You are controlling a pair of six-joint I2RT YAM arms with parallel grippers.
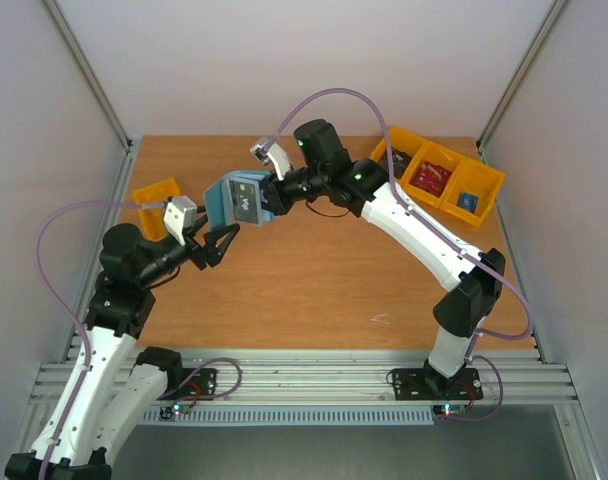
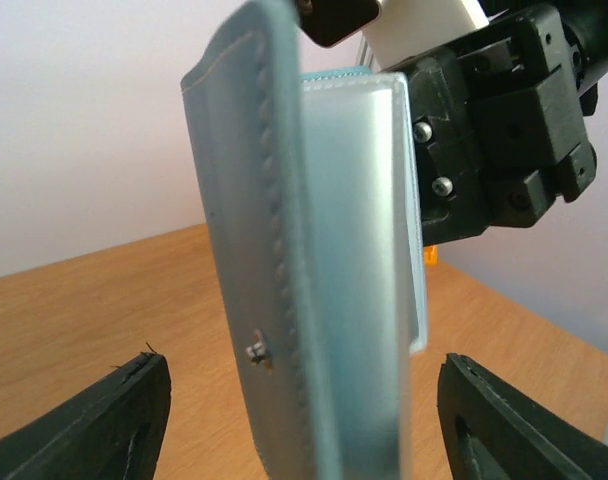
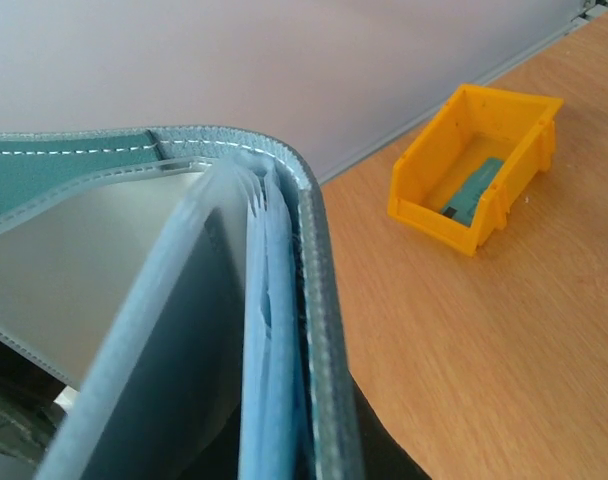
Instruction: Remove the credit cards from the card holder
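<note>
The arm bases sit closest, bolted to a ribbed aluminium rail along the near edge of the counter, a bare orange-brown wooden board; pale grey walls close it in on the left, back and right, with slanting metal posts at the two back corners; pale purple cables loop over both arms. At the left edge stands a single yellow bin, partly hidden by the left wrist; the right wrist view shows a flat teal-grey piece lying inside it. Just right of the bin, the left tool has its black fingers spread wide apart. Between them, touching neither, hangs the card holder, teal-blue with pale stitching, lifted above the counter left of centre; it is folded open, with pale blue leaves fanned inside; a dark card sits in a slot on its face. The right tool is clamped on its right edge and carries it. In the back right corner a row of yellow bins lies aslant; a red item fills the middle compartment and a small blue item lies in the right one.
</note>
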